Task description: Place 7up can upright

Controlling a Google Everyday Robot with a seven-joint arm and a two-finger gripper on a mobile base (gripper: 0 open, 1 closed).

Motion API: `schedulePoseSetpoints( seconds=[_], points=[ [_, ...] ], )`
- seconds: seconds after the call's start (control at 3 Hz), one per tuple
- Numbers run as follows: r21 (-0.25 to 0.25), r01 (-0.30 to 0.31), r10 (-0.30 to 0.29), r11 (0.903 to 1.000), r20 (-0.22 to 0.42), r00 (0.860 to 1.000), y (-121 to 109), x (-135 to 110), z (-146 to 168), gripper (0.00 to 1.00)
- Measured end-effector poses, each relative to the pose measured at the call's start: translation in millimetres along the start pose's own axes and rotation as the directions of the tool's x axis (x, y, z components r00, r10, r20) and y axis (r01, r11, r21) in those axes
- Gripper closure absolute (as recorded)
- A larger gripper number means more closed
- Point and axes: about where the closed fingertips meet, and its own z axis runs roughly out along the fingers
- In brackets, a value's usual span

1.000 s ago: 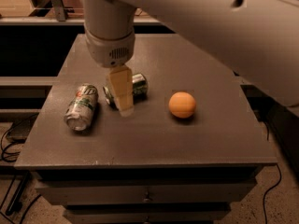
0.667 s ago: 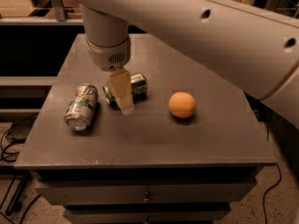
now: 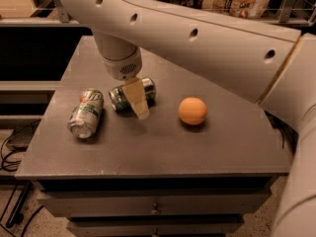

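Note:
A can [image 3: 149, 89], dark green with silver ends, lies on its side near the middle of the grey table [image 3: 163, 147]. My gripper [image 3: 138, 100] hangs from the pale arm that comes in from the upper right. It reaches down right over the middle of the can and covers part of it. The can rests on the table.
A paler silver-white can [image 3: 86, 112] lies on its side to the left of the green can. An orange ball [image 3: 192, 110] sits to its right. The table has drawers below its front edge. Cables lie on the floor at the left.
My gripper has shifted slightly to the right over the green can, and the arm has swung further across the view. The cans and the ball have not moved.

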Motion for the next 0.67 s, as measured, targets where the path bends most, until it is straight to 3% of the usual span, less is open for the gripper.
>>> schedulePoseSetpoints(
  seconds=[0.67],
  points=[
    [-0.006, -0.038, 0.037, 0.9993, -0.071, 0.997, -1.7, 13.6, 20.5, 0.0]
  ],
)
